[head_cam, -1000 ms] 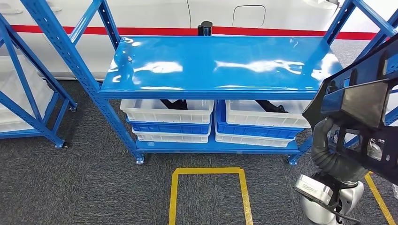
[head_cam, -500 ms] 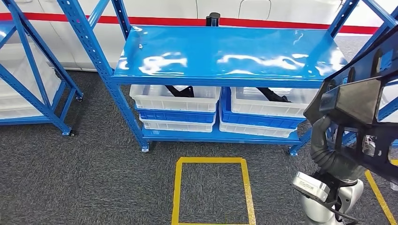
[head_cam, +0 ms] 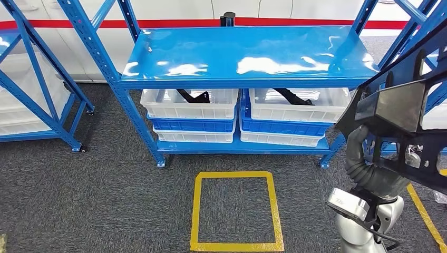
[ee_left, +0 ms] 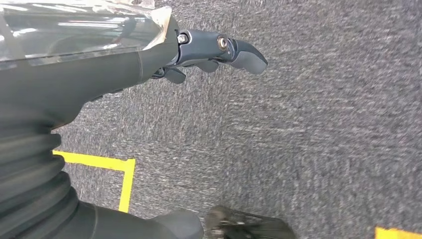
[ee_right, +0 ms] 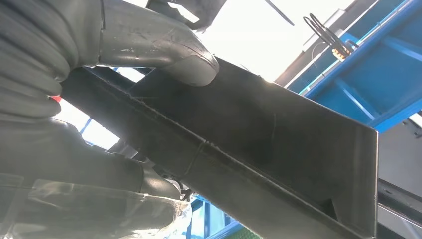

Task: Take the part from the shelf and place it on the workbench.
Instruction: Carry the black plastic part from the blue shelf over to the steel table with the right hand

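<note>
We see the part, a black metal frame with a dark box-section bar and cut-out holes, held up at the right of the head view, tilted and off the floor, in front of the right end of the blue shelf. In the right wrist view its flat dark channel runs slantwise. The shelf's glossy top deck is bare and reflects light.

The blue shelf top lies bare, flanked by slanted blue uprights at its corners.
</note>
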You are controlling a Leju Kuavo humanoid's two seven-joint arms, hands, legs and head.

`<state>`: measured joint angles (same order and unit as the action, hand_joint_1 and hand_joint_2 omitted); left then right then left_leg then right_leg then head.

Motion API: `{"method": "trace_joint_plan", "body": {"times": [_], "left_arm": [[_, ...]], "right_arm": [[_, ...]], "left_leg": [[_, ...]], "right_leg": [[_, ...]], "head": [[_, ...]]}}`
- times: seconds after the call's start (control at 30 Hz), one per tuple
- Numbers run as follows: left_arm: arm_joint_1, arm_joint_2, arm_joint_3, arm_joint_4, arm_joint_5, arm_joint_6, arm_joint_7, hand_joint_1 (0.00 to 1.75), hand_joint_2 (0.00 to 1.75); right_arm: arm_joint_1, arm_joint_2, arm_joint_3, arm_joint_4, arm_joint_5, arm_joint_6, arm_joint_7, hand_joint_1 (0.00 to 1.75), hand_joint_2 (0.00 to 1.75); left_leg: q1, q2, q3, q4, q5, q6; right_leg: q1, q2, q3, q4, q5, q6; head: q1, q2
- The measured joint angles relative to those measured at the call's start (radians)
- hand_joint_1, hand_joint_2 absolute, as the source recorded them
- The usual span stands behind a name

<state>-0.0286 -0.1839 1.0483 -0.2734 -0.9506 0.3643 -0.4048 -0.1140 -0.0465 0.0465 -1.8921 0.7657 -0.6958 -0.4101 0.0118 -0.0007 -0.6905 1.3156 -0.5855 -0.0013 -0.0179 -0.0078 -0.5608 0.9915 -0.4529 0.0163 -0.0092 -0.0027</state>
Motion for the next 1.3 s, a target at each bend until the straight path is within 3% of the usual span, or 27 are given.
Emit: {"method": "trace_joint_plan", "body": {"times": [0.03, 0.07, 0.17, 0.2, 0.27, 0.33, 0.37, 0.4, 0.43, 0.5, 0.57, 0.6, 0.67, 0.7, 0.73, 0.8, 0.83, 0.87, 0.93, 0.97, 1.0, 1.07, 1.1, 1.17, 1.2, 1.23, 1.3], "left_arm": [[0.000, 0.000, 0.000, 0.000, 0.000, 0.000, 0.000, 0.00, 1.75], [0.000, 0.000, 0.000, 0.000, -0.001, 0.000, -0.002, 0.00, 1.75], [-0.005, 0.004, -0.002, 0.002, -0.016, -0.010, -0.017, 0.00, 1.75], [-0.006, 0.006, -0.002, 0.002, -0.021, -0.014, -0.020, 0.00, 1.75], [-0.007, 0.009, -0.003, 0.002, -0.023, -0.017, -0.020, 0.00, 1.75], [-0.007, 0.010, -0.004, 0.002, -0.024, -0.017, -0.020, 0.00, 1.75], [-0.007, 0.010, -0.004, 0.002, -0.024, -0.017, -0.020, 0.00, 1.75], [-0.007, 0.010, -0.005, 0.002, -0.024, -0.017, -0.020, 0.00, 1.75], [-0.007, 0.010, -0.005, 0.002, -0.024, -0.016, -0.019, 0.00, 1.75], [-0.007, 0.011, -0.005, 0.002, -0.024, -0.016, -0.019, 0.00, 1.75], [-0.007, 0.011, -0.006, 0.002, -0.025, -0.017, -0.020, 0.00, 1.75], [-0.007, 0.011, -0.006, 0.002, -0.027, -0.017, -0.020, 0.00, 1.75], [-0.005, 0.013, -0.006, 0.002, -0.032, -0.018, -0.020, 0.00, 1.75], [-0.004, 0.014, -0.006, 0.002, -0.033, -0.019, -0.019, 0.00, 1.75], [-0.003, 0.014, -0.006, 0.002, -0.034, -0.019, -0.019, 0.00, 1.75], [-0.003, 0.015, -0.006, 0.002, -0.034, -0.019, -0.019, 0.00, 1.75], [-0.004, 0.015, -0.007, 0.002, -0.035, -0.019, -0.019, 0.00, 1.75], [-0.004, 0.015, -0.007, 0.002, -0.035, -0.019, -0.019, 0.00, 1.75], [-0.005, 0.015, -0.008, 0.002, -0.035, -0.019, -0.019, 0.00, 1.75], [-0.005, 0.015, -0.009, 0.002, -0.035, -0.019, -0.019, 0.00, 1.75], [-0.007, 0.015, -0.009, 0.002, -0.035, -0.019, -0.019, 0.00, 1.75], [-0.009, 0.015, -0.010, 0.002, -0.035, -0.019, -0.019, 0.00, 1.75], [-0.011, 0.015, -0.010, 0.002, -0.035, -0.019, -0.019, 0.00, 1.75], [-0.010, 0.016, -0.010, 0.002, -0.036, -0.019, -0.019, 0.00, 1.75], [-0.010, 0.016, -0.010, 0.002, -0.036, -0.019, -0.019, 0.00, 1.75], [-0.009, 0.017, -0.010, 0.002, -0.036, -0.019, -0.019, 0.00, 1.75], [-0.009, 0.017, -0.010, 0.001, -0.037, -0.019, -0.019, 0.00, 1.75]], "right_arm": [[0.000, 0.000, 0.000, 0.000, 0.000, 0.000, 0.000, 1.66, 1.75], [-0.001, 0.000, 0.000, 0.000, 0.001, 0.000, 0.001, 1.66, 1.75], [-0.003, -0.003, -0.005, -0.001, 0.016, 0.000, 0.012, 1.66, 1.75], [-0.002, -0.006, -0.008, -0.001, 0.018, 0.000, 0.015, 1.66, 1.75], [0.004, -0.011, -0.016, -0.002, 0.014, 0.000, 0.014, 1.66, 1.75], [0.007, -0.015, -0.020, -0.003, 0.011, 0.000, 0.014, 1.66, 1.75], [0.008, -0.017, -0.021, -0.003, 0.010, 0.000, 0.015, 1.66, 1.75], [0.008, -0.019, -0.021, -0.003, 0.011, 0.000, 0.016, 1.66, 1.75], [0.009, -0.021, -0.021, -0.003, 0.013, 0.000, 0.018, 1.66, 1.75], [0.007, -0.023, -0.021, -0.004, 0.020, 0.000, 0.025, 1.66, 1.75], [0.006, -0.023, -0.020, -0.008, 0.029, 0.000, 0.032, 1.66, 1.75], [0.006, -0.024, -0.020, -0.011, 0.033, 0.000, 0.035, 1.66, 1.75], [0.011, -0.024, -0.020, -0.016, 0.037, 0.000, 0.039, 1.66, 1.75], [0.014, -0.024, -0.020, -0.018, 0.037, 0.000, 0.040, 1.66, 1.75], [0.017, -0.024, -0.021, -0.021, 0.038, 0.000, 0.041, 1.66, 1.75], [0.019, -0.024, -0.021, -0.025, 0.039, 0.000, 0.042, 1.66, 1.75], [0.020, -0.024, -0.021, -0.027, 0.039, 0.000, 0.042, 1.66, 1.75], [0.021, -0.024, -0.021, -0.028, 0.040, 0.000, 0.042, 1.66, 1.75], [0.024, -0.024, -0.021, -0.030, 0.040, -0.001, 0.042, 1.66, 1.75], [0.024, -0.024, -0.021, -0.032, 0.041, -0.001, 0.042, 1.66, 1.75], [0.024, -0.024, -0.021, -0.035, 0.041, -0.001, 0.042, 1.66, 1.75], [0.024, -0.025, -0.022, -0.042, 0.042, -0.001, 0.042, 1.66, 1.75], [0.023, -0.025, -0.023, -0.045, 0.042, -0.001, 0.042, 1.66, 1.75], [0.025, -0.026, -0.023, -0.047, 0.042, -0.001, 0.042, 1.66, 1.75], [0.027, -0.026, -0.023, -0.047, 0.042, -0.001, 0.042, 1.66, 1.75], [0.029, -0.027, -0.024, -0.047, 0.041, -0.001, 0.042, 1.66, 1.75], [0.031, -0.030, -0.025, -0.048, 0.041, -0.001, 0.043, 1.66, 1.75]], "left_leg": [[0.000, 0.000, 0.002, -0.001, 0.002, 0.000], [0.000, 0.000, 0.033, -0.039, 0.023, 0.004], [-0.012, -0.003, 0.184, -0.289, 0.074, 0.036], [-0.015, -0.002, 0.196, -0.336, 0.079, 0.049], [-0.014, 0.003, 0.169, -0.340, 0.108, 0.063], [-0.015, 0.007, 0.139, -0.339, 0.133, 0.066], [-0.015, 0.009, 0.123, -0.338, 0.146, 0.065], [-0.014, 0.011, 0.107, -0.337, 0.158, 0.063], [-0.013, 0.012, 0.089, -0.335, 0.171, 0.059], [-0.012, 0.013, 0.058, -0.328, 0.194, 0.049], [-0.015, 0.012, 0.040, -0.321, 0.216, 0.038], [-0.017, 0.012, 0.036, -0.320, 0.227, 0.034], [-0.015, 0.010, 0.030, -0.319, 0.238, 0.024], [-0.012, 0.008, 0.024, -0.306, 0.217, 0.019], [-0.010, 0.006, 0.014, -0.274, 0.173, 0.014], [-0.004, 0.004, -0.011, -0.160, 0.057, 0.006], [-0.002, 0.003, -0.020, -0.093, 0.018, 0.002], [-0.001, 0.002, -0.022, -0.042, 0.008, 0.000], [0.001, 0.002, 0.015, -0.022, 0.050, 0.000], [0.002, 0.002, 0.058, -0.063, 0.077, 0.001], [0.002, 0.000, 0.112, -0.130, 0.083, 0.004], [-0.002, -0.005, 0.199, -0.260, 0.060, 0.011], [-0.006, -0.007, 0.215, -0.294, 0.047, 0.016], [-0.013, -0.004, 0.204, -0.311, 0.057, 0.033], [-0.014, -0.002, 0.191, -0.314, 0.069, 0.043], [-0.013, 0.001, 0.176, -0.317, 0.084, 0.054], [-0.013, 0.005, 0.142, -0.319, 0.113, 0.066]], "right_leg": [[0.000, 0.000, -0.001, 0.000, 0.000, 0.000], [0.001, 0.001, -0.009, 0.002, 0.006, 0.002], [0.004, 0.000, -0.061, 0.015, 0.044, 0.033], [0.004, 0.000, -0.079, 0.030, 0.036, 0.040], [0.002, 0.004, -0.112, 0.115, -0.047, 0.032], [0.002, 0.005, -0.133, 0.244, -0.119, 0.032], [0.001, 0.005, -0.132, 0.290, -0.125, 0.040], [-0.001, 0.005, -0.117, 0.307, -0.111, 0.053], [-0.003, 0.005, -0.086, 0.288, -0.087, 0.067], [-0.005, 0.005, 0.027, 0.155, -0.064, 0.080], [-0.001, 0.006, 0.128, 0.008, -0.091, 0.065], [0.003, 0.007, 0.149, -0.027, -0.103, 0.056], [0.000, 0.005, 0.133, -0.029, -0.097, 0.036], [-0.003, 0.003, 0.123, -0.027, -0.088, 0.024], [-0.007, 0.001, 0.110, -0.026, -0.076, 0.011], [-0.005, 0.000, 0.083, -0.025, -0.050, -0.006], [-0.003, -0.001, 0.069, -0.023, -0.037, -0.008], [-0.001, -0.001, 0.052, -0.019, -0.025, -0.008], [0.001, -0.001, 0.015, -0.006, -0.004, -0.003], [0.002, 0.000, -0.004, 0.003, 0.004, 0.001], [0.003, 0.000, -0.019, 0.012, 0.010, 0.005], [0.005, -0.002, -0.037, 0.023, 0.024, 0.017], [0.004, -0.003, -0.044, 0.024, 0.033, 0.026], [0.001, -0.005, -0.056, 0.025, 0.050, 0.040], [-0.001, -0.005, -0.065, 0.033, 0.041, 0.042], [-0.001, -0.003, -0.079, 0.055, 0.014, 0.038], [0.000, 0.000, -0.105, 0.147, -0.080, 0.022]], "head": [[0.000, 0.000], [0.000, 0.000], [0.001, 0.000], [0.003, 0.000], [0.006, 0.000], [0.008, 0.000], [0.008, 0.000], [0.008, 0.000], [0.008, 0.000], [0.008, 0.000], [0.007, 0.000], [0.006, 0.000], [0.002, 0.000], [0.000, 0.000], [-0.003, 0.000], [-0.007, 0.000], [-0.009, 0.000], [-0.009, 0.000], [-0.010, 0.000], [-0.010, 0.000], [-0.010, 0.000], [-0.008, 0.000], [-0.006, 0.000], [-0.005, 0.000], [-0.005, 0.000], [-0.003, 0.000], [0.002, 0.000]]}}
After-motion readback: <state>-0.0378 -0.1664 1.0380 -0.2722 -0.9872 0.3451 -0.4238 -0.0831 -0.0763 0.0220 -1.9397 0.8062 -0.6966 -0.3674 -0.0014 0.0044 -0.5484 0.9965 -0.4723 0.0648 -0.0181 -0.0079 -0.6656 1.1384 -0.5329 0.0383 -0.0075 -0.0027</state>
